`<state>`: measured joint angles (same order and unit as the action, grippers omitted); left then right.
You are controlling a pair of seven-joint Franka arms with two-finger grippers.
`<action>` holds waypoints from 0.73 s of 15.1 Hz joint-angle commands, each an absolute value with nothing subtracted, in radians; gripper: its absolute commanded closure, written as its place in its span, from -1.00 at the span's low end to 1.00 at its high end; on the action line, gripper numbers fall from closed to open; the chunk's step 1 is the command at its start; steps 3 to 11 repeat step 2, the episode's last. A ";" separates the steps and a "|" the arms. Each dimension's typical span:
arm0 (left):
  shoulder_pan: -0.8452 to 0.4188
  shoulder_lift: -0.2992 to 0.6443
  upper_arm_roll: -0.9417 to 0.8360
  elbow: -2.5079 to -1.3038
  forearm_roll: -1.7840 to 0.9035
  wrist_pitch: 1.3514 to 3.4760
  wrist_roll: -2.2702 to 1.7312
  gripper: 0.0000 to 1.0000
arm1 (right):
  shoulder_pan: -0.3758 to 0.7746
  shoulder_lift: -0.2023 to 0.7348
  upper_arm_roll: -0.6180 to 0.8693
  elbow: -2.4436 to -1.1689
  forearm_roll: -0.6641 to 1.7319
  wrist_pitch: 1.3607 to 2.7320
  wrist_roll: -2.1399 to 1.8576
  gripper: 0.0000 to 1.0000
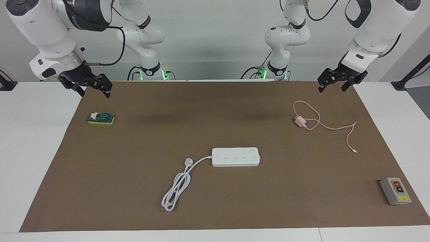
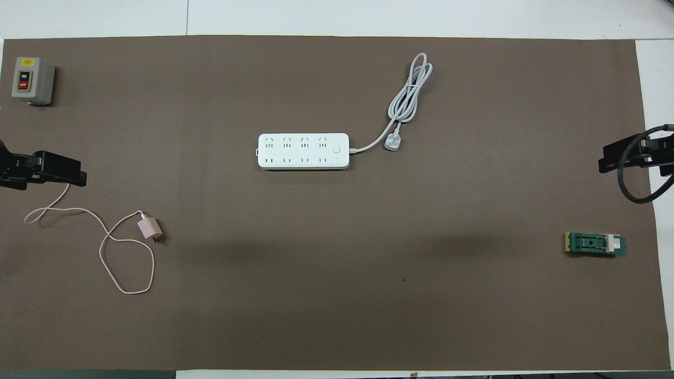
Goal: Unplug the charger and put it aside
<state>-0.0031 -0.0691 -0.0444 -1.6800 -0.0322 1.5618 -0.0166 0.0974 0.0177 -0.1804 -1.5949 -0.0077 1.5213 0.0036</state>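
Nearest the facing camera sits a grey switch box (image 1: 395,191) with red and black buttons, at the left arm's end of the worktop (image 1: 100,188), which is covered by a brown mat. Closer to the middle lies a white power strip (image 1: 235,156) with every socket bare, its thick white cord (image 1: 176,190) coiled beside it toward the right arm's end and farther from the robots. Over at the right arm's end, nearer to the robots, rests a small green and yellow block (image 1: 100,118). Unplugged, the pale pink charger (image 1: 299,121) lies on the mat well apart from the strip, nearer to the robots and toward the left arm's end, its thin pink cable (image 1: 336,128) looping around it and trailing off to a tiny connector. Nothing stands between it and the left gripper (image 1: 337,84), which hangs in the air over the mat's edge near the charger, fingers apart and empty. Above the other corner of the mat, the right gripper (image 1: 90,90) waits, fingers likewise spread, holding nothing.
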 commanded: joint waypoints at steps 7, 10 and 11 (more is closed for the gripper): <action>-0.015 -0.095 -0.034 -1.707 -0.041 1.577 -0.002 -1.00 | 0.086 0.017 -0.172 -1.589 -0.015 1.526 -0.025 -1.00; -0.015 -0.095 -0.034 -1.707 -0.041 1.577 -0.002 -1.00 | 0.086 0.017 -0.172 -1.589 -0.015 1.526 -0.025 -1.00; -0.015 -0.095 -0.034 -1.707 -0.041 1.577 -0.002 -1.00 | 0.086 0.017 -0.172 -1.589 -0.015 1.526 -0.025 -1.00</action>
